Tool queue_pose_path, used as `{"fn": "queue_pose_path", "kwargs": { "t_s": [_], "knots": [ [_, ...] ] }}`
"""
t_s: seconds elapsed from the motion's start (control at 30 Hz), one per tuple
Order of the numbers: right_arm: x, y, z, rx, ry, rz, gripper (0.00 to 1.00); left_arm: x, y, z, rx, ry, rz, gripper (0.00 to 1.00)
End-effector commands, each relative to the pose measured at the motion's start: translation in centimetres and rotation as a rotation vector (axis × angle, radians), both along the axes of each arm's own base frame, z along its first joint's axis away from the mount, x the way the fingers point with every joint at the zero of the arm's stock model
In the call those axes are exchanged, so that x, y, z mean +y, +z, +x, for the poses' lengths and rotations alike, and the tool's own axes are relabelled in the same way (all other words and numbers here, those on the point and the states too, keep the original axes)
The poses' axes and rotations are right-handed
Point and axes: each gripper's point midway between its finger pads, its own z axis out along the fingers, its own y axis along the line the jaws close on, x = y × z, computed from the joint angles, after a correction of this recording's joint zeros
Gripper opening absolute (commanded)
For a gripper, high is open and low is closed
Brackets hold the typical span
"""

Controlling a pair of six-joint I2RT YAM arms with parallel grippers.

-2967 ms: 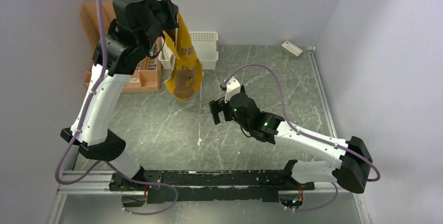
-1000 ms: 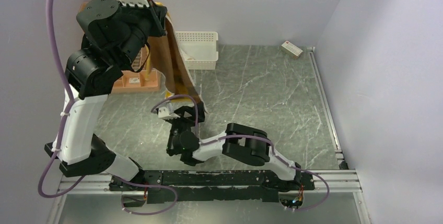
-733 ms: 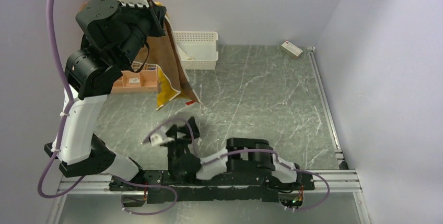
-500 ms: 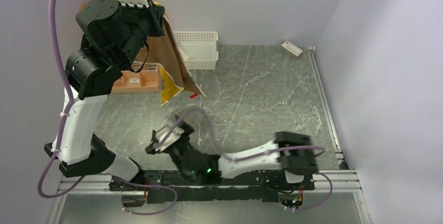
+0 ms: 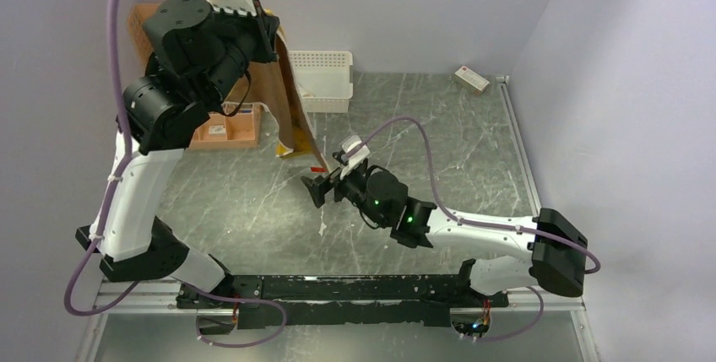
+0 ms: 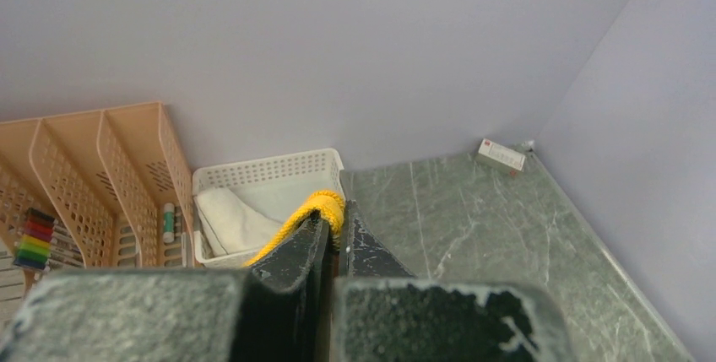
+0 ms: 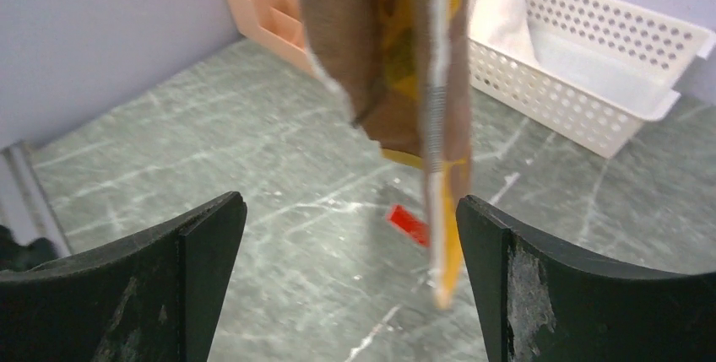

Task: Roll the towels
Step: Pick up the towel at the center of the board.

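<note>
Presently, at left, the left gripper is raised high and clamped on the top edge of the mustard-yellow towel, which hangs full length above the table (brown side outward). The white towel lies in the lattice basket behind. Right gripper: jaws spread wide, low, facing the hanging towel's lower end, not touching.

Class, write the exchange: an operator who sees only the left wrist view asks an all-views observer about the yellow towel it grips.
Operator: How does it hang below my fingers?
Observer: The yellow towel hangs long and narrow from the left gripper, brown side showing, down toward the table.
Operator: Where is the other arm?
Observer: The right gripper faces the towel's lower end, jaws wide open, not gripping it.
</note>
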Motion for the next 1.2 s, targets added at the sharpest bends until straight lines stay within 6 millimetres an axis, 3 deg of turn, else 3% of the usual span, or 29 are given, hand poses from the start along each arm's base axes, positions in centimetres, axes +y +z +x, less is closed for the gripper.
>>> {"fn": "queue_pose_path", "kwargs": {
  "t_s": [0.0,0.13,0.27,0.37,0.63,0.87,1.17],
  "knots": [
    [-0.6,-3.0,1.4,0.063,0.041,-0.062,0.97,-2.1,-2.3,0.7,0.051,-0.059,0.034,0.07],
    [-0.7,-4.8,2.5,0.088,0.033,-0.081,0.97,-2.9,-5.7,2.0,0.111,-0.041,0.089,0.07],
    [-0.3,-6.3,3.4,0.115,0.041,-0.101,0.97,-3.5,-10.1,4.7,0.169,0.027,0.187,0.07],
    [0.1,-7.9,4.0,0.146,0.044,-0.133,0.97,-3.9,-11.8,6.2,0.196,0.035,0.214,0.07],
    [0.2,-13.1,4.1,0.241,0.033,-0.206,0.94,-2.7,-12.8,9.2,0.221,0.085,0.216,0.07],
    [-1.0,-18.8,2.8,0.263,0.01,-0.48,0.88,-1.8,-13.8,10.3,0.239,0.092,0.206,0.07],
    [-0.7,-22.8,2.4,0.317,0.033,-0.593,0.72,-0.4,-13.9,10.6,0.243,0.101,0.194,0.07]
  ]
}}
